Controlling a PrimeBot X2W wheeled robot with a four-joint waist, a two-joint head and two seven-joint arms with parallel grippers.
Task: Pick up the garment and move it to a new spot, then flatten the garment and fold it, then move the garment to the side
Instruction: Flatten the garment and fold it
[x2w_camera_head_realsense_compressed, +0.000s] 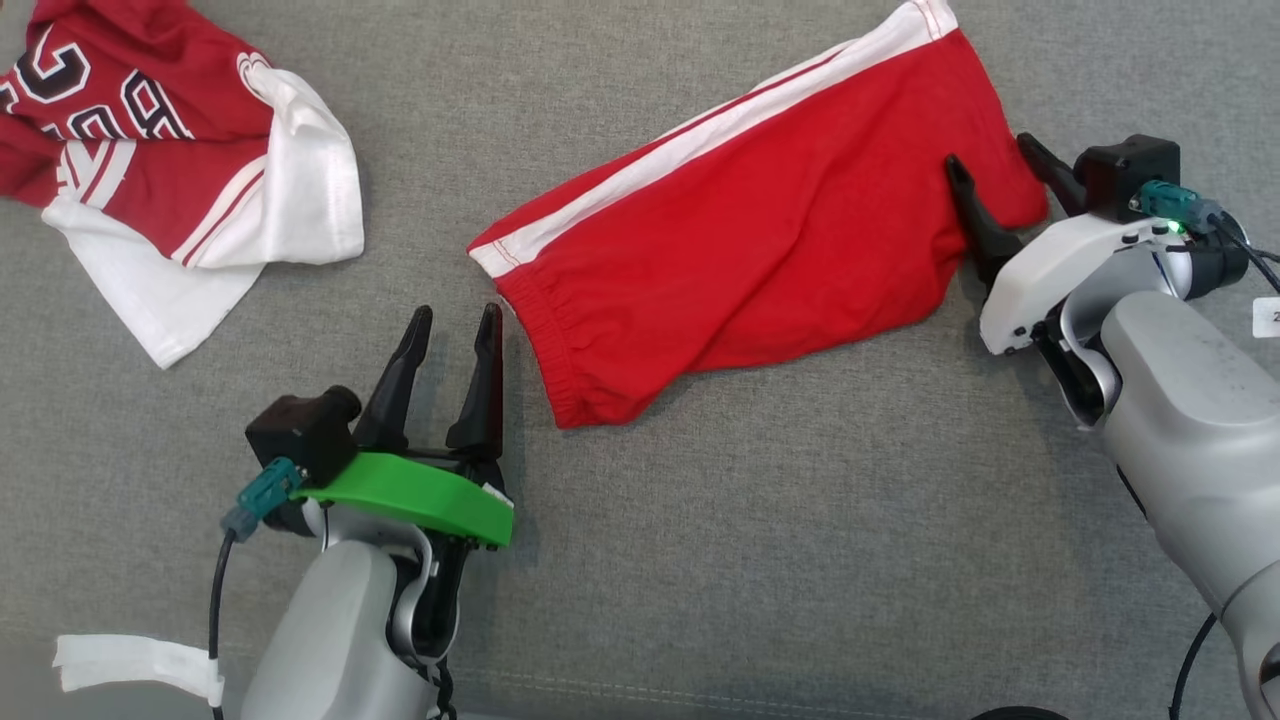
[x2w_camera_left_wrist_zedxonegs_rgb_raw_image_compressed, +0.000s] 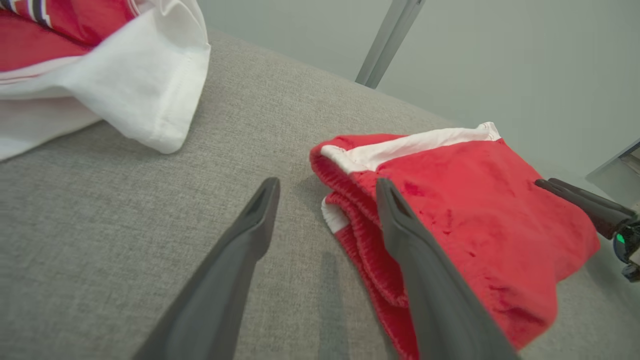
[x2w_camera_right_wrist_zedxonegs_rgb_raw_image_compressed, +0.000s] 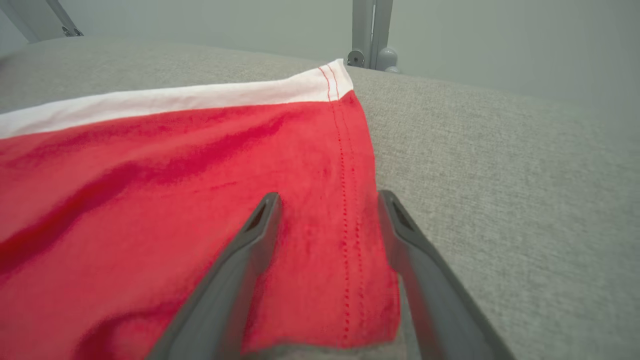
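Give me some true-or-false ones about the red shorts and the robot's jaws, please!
1. The red shorts lie on the grey fabric surface. True.
2. The left jaws are squeezing the shorts. False: they stand open by the waistband, holding nothing.
3. The right jaws stand open at the shorts' other end. True.
4. The red-and-white jersey lies on top of the shorts. False: it lies apart, to their left.
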